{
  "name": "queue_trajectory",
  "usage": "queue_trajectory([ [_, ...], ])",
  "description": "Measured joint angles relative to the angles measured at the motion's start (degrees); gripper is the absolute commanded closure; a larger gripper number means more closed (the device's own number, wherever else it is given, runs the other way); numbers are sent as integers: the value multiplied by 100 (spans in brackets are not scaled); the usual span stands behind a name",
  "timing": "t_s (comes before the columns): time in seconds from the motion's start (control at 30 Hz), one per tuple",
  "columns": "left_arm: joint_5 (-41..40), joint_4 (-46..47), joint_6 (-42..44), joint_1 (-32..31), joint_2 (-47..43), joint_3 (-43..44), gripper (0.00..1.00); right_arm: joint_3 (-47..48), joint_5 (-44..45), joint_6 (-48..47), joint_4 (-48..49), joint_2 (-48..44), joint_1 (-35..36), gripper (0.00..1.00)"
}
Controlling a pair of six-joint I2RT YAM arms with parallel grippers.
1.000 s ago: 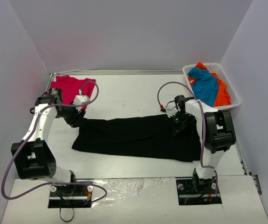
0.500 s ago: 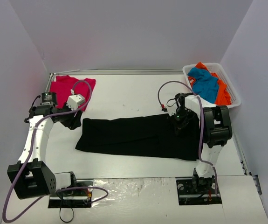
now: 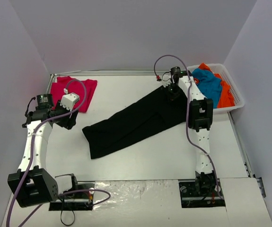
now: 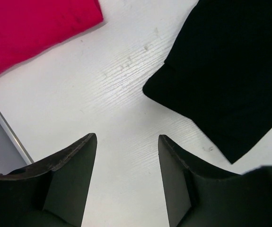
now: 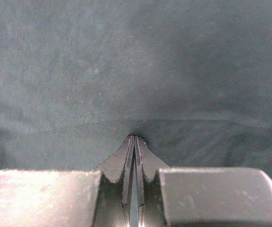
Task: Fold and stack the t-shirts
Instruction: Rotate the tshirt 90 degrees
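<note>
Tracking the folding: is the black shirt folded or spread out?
Folded: the black shirt is a long narrow diagonal band, no sleeves showing, layers overlapping at its left end.

No writing can be read in any view.
The black t-shirt [image 3: 131, 125], the red t-shirt [image 3: 74, 90] and the white basket [image 3: 237, 97] show plain surfaces only. Nothing on them can be made out as a letter, label, brand mark or number at this sharpness.

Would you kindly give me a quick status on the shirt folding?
Left gripper open, off the cloth, over the table. Right gripper shut on black shirt, far-right end. Shirt lies diagonally. Nothing in the way.
</note>
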Motion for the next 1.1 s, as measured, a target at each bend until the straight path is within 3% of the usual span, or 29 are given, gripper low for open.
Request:
queue_trajectory([
  [0.17, -249, 127, -144, 24, 238, -81, 47, 1408, -33, -87, 844, 833, 247, 100],
  [0.53, -503, 173, -356, 35, 608, -83, 47, 1469, -210, -251, 2997, 1084, 1349, 100],
  [0.7, -511, 195, -404, 35, 629, -83, 47, 1322, 396, -439, 3786, 1025, 1620, 100],
  [0.87, -435, 310, -455, 35, 597, -114, 47, -192, 752, -369, 3906, 31, 1637, 100],
  [1.1, -225, 461, -551, 39, 308, -348, 47, -1360, 63, -149, 2691, -2070, 1950, 100],
])
